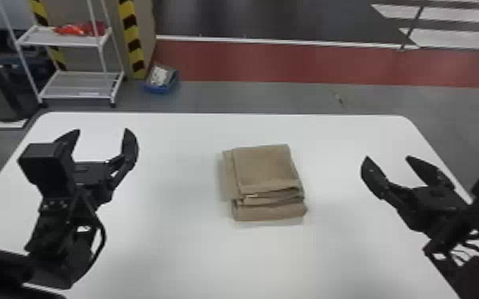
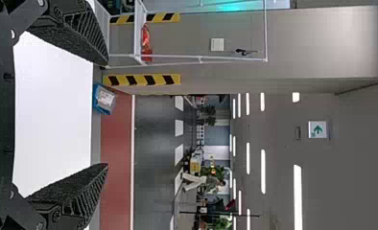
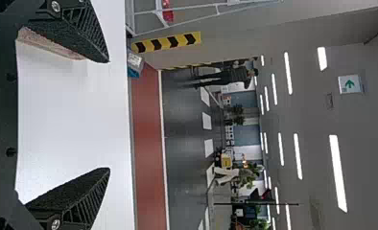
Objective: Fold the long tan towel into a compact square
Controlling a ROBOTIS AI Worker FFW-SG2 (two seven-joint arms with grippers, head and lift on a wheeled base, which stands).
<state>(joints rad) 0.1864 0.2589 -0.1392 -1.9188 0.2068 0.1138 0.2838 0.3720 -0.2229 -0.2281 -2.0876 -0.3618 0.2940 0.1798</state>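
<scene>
Sitting folded on the table point(image 1: 171, 246), there's the towel point(image 1: 264, 167), left gripper point(image 1: 102, 130) and right gripper point(image 1: 387, 157) either side, fingers spread wide on both!

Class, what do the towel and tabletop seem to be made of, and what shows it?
The tan towel looks like soft, matt cloth, perhaps cotton: it lies in thick, rounded folds. The white tabletop looks smooth and faintly glossy, perhaps laminate or plastic: an even surface with soft highlights.

There are two hands, left point(image 1: 102, 131) and right point(image 1: 387, 158), one towel point(image 1: 266, 165), one table point(image 1: 171, 258), one rack point(image 1: 77, 81) and one bin point(image 1: 161, 89).
</scene>
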